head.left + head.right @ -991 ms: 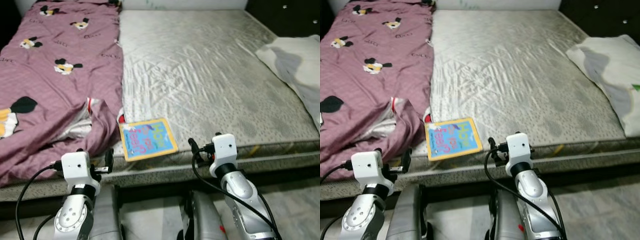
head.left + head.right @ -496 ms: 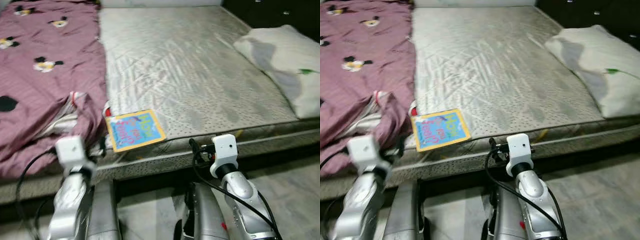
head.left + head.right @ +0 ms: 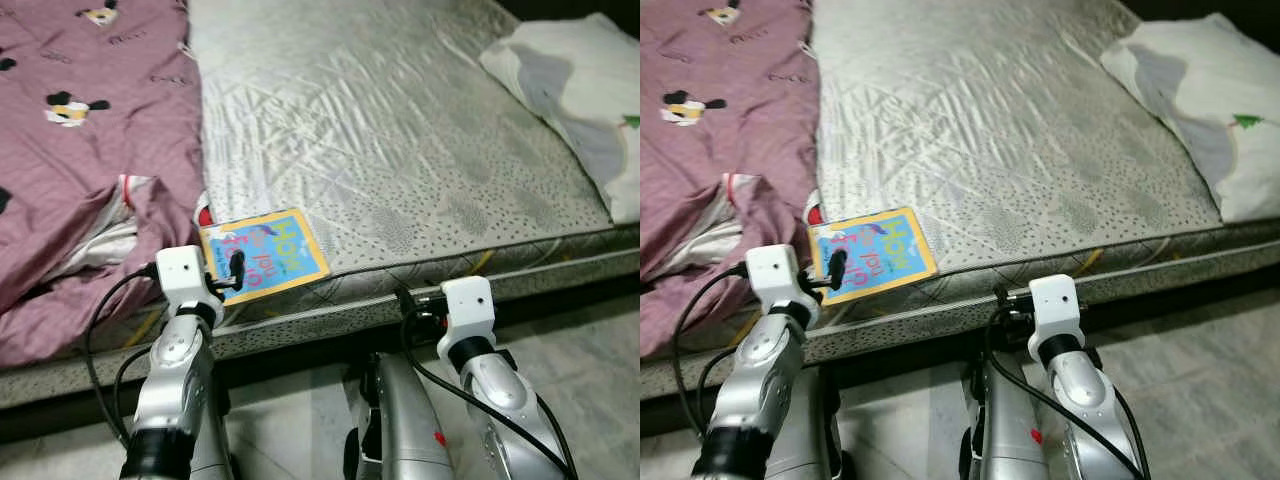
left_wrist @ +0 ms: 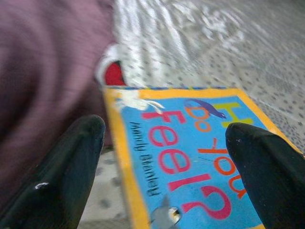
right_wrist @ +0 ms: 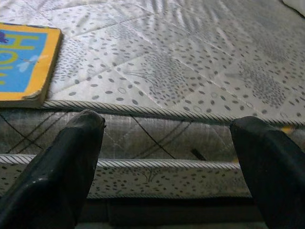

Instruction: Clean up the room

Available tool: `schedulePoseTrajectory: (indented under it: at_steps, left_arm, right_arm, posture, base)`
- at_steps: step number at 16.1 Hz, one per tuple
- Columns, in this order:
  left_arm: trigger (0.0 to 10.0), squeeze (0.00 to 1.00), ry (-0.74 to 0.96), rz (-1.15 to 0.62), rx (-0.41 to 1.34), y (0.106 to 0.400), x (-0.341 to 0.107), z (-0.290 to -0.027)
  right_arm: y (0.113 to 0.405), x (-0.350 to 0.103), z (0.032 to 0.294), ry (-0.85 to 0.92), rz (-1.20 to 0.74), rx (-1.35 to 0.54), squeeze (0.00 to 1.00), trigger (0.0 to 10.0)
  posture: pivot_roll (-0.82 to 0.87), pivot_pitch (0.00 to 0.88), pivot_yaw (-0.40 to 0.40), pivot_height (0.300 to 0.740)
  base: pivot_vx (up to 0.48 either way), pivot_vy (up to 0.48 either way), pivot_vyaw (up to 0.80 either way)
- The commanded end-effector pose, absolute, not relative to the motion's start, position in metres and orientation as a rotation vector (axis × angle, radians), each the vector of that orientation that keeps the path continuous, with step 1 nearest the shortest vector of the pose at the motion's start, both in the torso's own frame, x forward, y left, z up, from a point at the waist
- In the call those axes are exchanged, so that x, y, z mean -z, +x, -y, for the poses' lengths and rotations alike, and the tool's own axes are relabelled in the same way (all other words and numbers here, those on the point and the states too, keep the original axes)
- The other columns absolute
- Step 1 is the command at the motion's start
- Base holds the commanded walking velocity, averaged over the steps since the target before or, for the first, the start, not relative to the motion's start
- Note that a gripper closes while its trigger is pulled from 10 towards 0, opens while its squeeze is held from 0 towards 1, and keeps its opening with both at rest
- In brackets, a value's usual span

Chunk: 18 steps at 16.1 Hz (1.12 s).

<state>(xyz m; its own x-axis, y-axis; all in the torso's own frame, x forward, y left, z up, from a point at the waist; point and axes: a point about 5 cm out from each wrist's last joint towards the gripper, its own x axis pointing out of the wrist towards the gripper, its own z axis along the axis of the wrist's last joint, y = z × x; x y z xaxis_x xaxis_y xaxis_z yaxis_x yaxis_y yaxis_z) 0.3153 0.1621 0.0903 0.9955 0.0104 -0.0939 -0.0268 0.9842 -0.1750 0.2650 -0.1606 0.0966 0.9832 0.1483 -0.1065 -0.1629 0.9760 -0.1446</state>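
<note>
Left gripper (image 4: 164, 157) lower left, fingers apart over children's book (image 3: 265, 254) at mattress (image 3: 400, 140) edge. Right gripper (image 5: 167, 157) lower right, fingers apart

The wide middle of the mattress (image 3: 400, 150) is free. The purple blanket (image 3: 80, 150) blocks the left, a pillow (image 3: 580, 90) the far right.

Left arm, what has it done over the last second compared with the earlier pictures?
The left claw has come forward from short of the mattress edge and now hangs open over the near edge of the book, not yet gripping it. The right claw stays open, low before the mattress. Book, purple blanket and pillow lie unmoved; the camera shifted.
</note>
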Motion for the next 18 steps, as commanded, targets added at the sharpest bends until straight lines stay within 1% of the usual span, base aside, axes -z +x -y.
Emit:
schedulePoseTrajectory:
  at_steps: [1, 3, 6, 9, 10, 13, 16, 18]
  left_arm:
    - [10.0, 0.00, -0.189, -0.113, -0.010, 0.320, -0.086, -0.164]
    - [10.0, 0.00, -0.232, -0.149, 0.014, 0.328, -0.080, -0.160]
    - [10.0, 0.00, -0.325, -0.174, -0.044, 0.327, -0.073, -0.160]
    - [10.0, 0.00, -0.378, -0.185, -0.092, 0.309, -0.062, -0.159]
    - [10.0, 0.00, -0.393, -0.182, -0.109, 0.305, -0.060, -0.161]
    - [10.0, 0.00, -0.384, -0.182, -0.222, 0.293, -0.056, -0.182]
    - [10.0, 0.00, -0.371, -0.170, -0.267, 0.286, -0.059, -0.196]
    - [10.0, 0.00, -0.387, -0.172, -0.278, 0.284, -0.060, -0.198]
  right_arm:
    - [0.260, -0.096, 0.164, -0.148, -0.107, -0.146, 0.00, 10.0]
    - [0.257, -0.096, 0.165, -0.154, -0.116, -0.142, 0.00, 10.0]
    - [0.258, -0.099, 0.168, -0.162, -0.118, -0.136, 0.00, 10.0]
    - [0.259, -0.099, 0.169, -0.168, -0.120, -0.137, 0.00, 10.0]
    - [0.261, -0.099, 0.169, -0.168, -0.121, -0.139, 0.00, 10.0]
    - [0.265, -0.099, 0.164, -0.163, -0.117, -0.148, 0.00, 10.0]
    - [0.267, -0.099, 0.166, -0.165, -0.114, -0.145, 0.00, 10.0]
    - [0.266, -0.099, 0.168, -0.166, -0.117, -0.138, 0.00, 10.0]
  posture:
    - [-0.09, 0.214, -0.028, 0.518]
    - [-0.10, 0.217, -0.025, 0.518]
    - [-0.11, 0.219, -0.025, 0.518]
    - [-0.10, 0.209, -0.029, 0.518]
    - [-0.09, 0.203, -0.032, 0.518]
    - [-0.08, 0.194, -0.031, 0.518]
    - [-0.08, 0.195, -0.028, 0.518]
    - [-0.07, 0.196, -0.027, 0.518]
  base:
    - [0.000, 0.000, 0.00]
    - [0.000, 0.000, 0.00]
    - [0.000, 0.000, 0.00]
    - [0.000, 0.000, 0.00]
    - [0.000, 0.000, 0.00]
    - [0.000, 0.000, 0.00]
    - [0.000, 0.000, 0.00]
    - [0.000, 0.000, 0.00]
